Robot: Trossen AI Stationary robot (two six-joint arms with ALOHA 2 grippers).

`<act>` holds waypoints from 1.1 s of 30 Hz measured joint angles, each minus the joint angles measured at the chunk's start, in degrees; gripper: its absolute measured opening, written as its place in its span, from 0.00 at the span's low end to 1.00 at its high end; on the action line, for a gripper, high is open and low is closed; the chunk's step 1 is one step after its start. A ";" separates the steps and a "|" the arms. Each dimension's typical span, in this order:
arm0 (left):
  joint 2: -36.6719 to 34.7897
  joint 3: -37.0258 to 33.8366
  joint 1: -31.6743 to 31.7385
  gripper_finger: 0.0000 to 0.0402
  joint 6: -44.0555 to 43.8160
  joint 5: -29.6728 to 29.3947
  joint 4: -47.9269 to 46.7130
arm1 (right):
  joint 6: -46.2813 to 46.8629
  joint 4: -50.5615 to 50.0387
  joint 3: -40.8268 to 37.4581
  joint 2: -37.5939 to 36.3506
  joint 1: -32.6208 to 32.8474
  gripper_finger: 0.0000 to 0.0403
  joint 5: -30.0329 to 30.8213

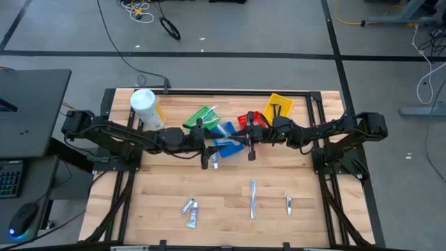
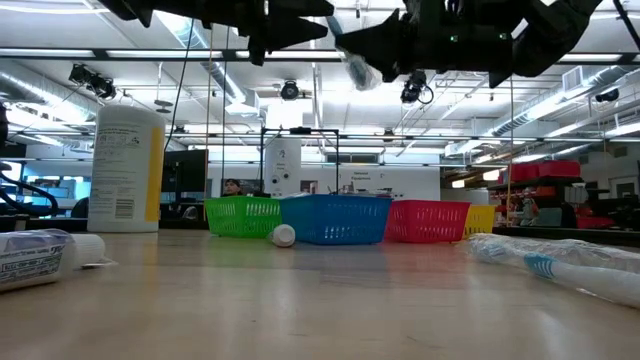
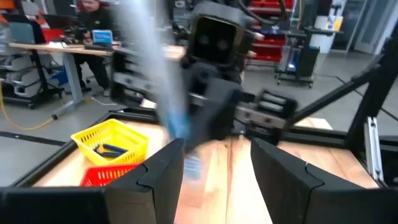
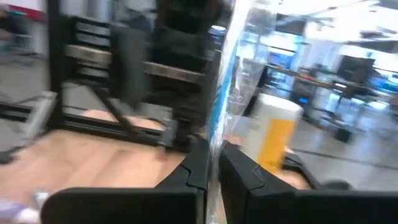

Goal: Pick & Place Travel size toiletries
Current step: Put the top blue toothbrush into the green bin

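Work seems to be somewhere in the middle, as I judge it. At the far left of the table stands a big white canister [image 1: 145, 108] with a yellow band; its label has small print that I cannot read. Right of it, along the far edge, are the green basket [image 1: 203, 116], the blue basket [image 1: 226, 131], the red basket [image 1: 252, 121] and the yellow basket [image 1: 279, 107]; the yellow one holds dark blue items, seemingly razors, so some sorting looks done. Over the middle of the table the two arms meet. The left gripper [image 3: 212, 163] has its fingers spread apart and grips nothing. The right gripper [image 4: 212, 163] is pinching a wrapped toothbrush [image 4: 231, 81] and holds it up in the air above the table, near the blue basket. Several pieces are left on the near part: two small tubes [image 1: 190, 209] at near left, another wrapped toothbrush [image 1: 252, 197] in the middle, and a small item [image 1: 288, 203] at near right that I cannot identify. One more tube [image 1: 214, 161] lies under the left gripper. No brand name is readable anywhere.
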 joint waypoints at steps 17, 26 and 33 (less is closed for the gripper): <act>0.02 0.26 2.71 0.48 -0.18 4.65 6.43 | 4.38 0.56 0.66 0.95 0.94 0.06 -1.46; 0.02 0.26 4.81 0.30 -2.59 6.37 6.25 | 6.17 1.16 0.68 1.34 1.45 0.06 -1.40; 0.02 0.26 5.39 0.07 -2.79 9.17 5.56 | 5.45 0.47 0.68 1.33 1.76 0.08 2.72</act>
